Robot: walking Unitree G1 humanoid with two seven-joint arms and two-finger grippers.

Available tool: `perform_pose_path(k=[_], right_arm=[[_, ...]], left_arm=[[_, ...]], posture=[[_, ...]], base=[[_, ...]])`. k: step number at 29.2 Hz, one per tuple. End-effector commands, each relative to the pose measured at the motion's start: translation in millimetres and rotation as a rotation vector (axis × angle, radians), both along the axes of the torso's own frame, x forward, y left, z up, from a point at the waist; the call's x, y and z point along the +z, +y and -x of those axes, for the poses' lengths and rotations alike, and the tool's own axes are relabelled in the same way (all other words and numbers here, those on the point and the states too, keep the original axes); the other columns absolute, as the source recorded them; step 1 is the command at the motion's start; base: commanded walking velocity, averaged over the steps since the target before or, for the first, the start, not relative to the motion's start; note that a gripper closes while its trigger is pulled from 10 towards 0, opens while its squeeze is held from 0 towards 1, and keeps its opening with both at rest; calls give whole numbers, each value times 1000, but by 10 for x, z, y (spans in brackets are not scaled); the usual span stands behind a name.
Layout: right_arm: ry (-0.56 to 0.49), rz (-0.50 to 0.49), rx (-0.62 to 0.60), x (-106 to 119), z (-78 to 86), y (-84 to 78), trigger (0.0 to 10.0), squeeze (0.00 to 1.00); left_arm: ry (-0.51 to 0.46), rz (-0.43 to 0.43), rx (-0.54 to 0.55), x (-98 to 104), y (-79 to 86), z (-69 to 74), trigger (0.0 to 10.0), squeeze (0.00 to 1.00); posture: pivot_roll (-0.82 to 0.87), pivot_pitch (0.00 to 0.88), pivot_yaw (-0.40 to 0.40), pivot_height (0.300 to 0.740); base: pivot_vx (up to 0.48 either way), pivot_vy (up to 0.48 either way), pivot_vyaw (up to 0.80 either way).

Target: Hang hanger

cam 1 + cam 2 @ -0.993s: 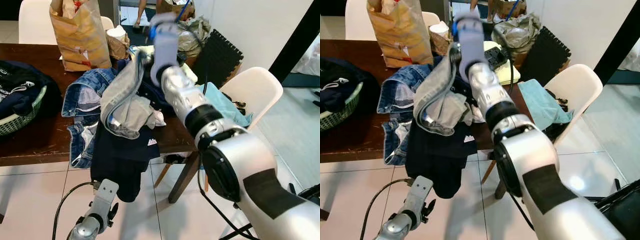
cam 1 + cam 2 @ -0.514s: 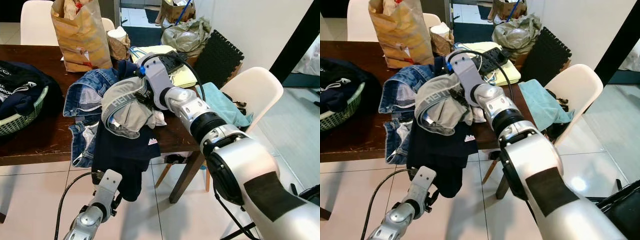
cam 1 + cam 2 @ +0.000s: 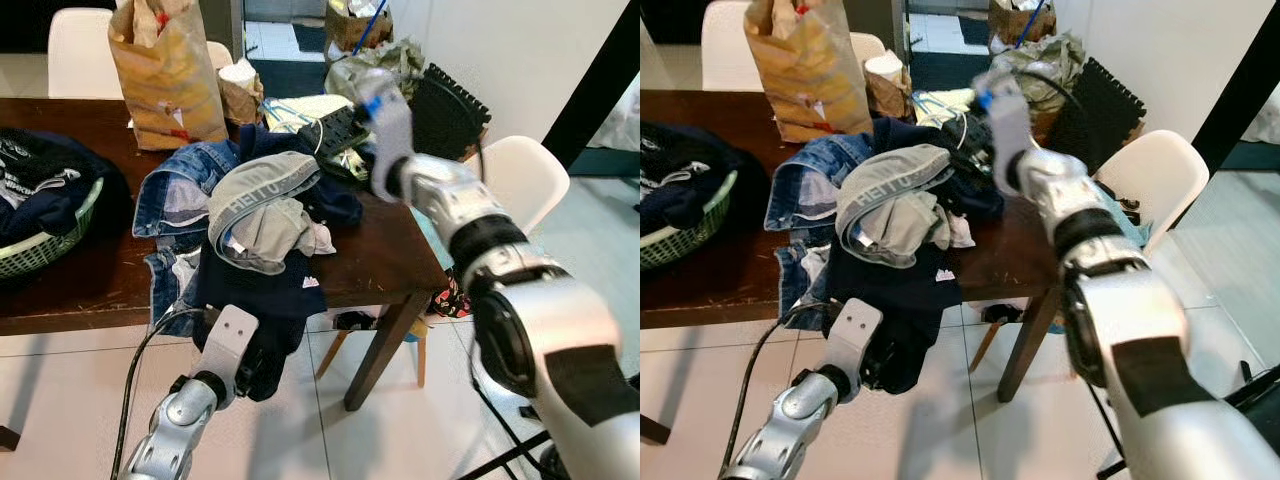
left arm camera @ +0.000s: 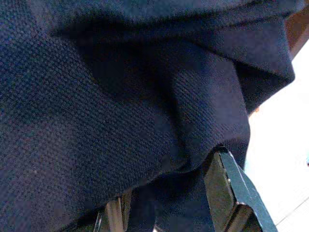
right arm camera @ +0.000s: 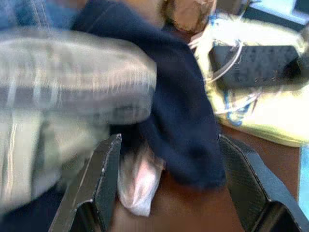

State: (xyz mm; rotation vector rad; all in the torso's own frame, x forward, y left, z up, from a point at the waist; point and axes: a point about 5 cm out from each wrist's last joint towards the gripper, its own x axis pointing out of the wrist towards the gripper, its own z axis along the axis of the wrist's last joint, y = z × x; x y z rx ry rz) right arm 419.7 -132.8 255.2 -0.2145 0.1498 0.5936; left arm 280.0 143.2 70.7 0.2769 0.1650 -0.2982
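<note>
No hanger can be made out anywhere, so the job looks to be at its searching stage: the clothes heap (image 3: 250, 215) on the dark wooden table (image 3: 90, 280) has to be sorted through before anything gets hung. The right tool (image 5: 164, 193) hovers above the far right corner of the table, blurred in the head views; from its own wrist its two black fingers (image 5: 104, 179) stand wide apart with nothing between them, looking down on the pile. The left tool (image 4: 164, 212) is low by the near edge, pressed up against the navy garment (image 3: 255, 300) that droops over that edge toward the tiled floor; both fingers show with the cloth between them, but I cannot tell whether it pinches the fabric or merely touches it. My guess is the next move calls for lifting layers aside, since a hanger, if it is here, must lie buried or tangled. The heap is soft stuff: a grey-green garment (image 3: 265, 205) with a lettered elastic band on top, faded denim (image 3: 175, 195) beneath it, and the knitted navy with a fine pebbled weave. Toward the far edge sit a crinkled brown paper bag (image 3: 165, 70), a black power strip (image 5: 256, 60) with white cable on a pale yellow sheet, and near the left edge a green woven basket (image 3: 50, 245) of dark clothes.
</note>
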Motion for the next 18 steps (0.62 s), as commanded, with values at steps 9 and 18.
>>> perform_pose_path(k=[9, 18], right_arm=[[49, 29, -233, -817, 208, -504, 10000, 0], [10, -156, -368, -1105, 389, -480, 10000, 0]], left_arm=[[-236, -46, 108, 588, -33, -26, 10000, 0], [-230, -6, 157, 853, -220, -143, 10000, 0]], posture=[[28, 56, -34, 740], [20, 43, -18, 740]], base=[[0, 0, 0], [0, 0, 0]])
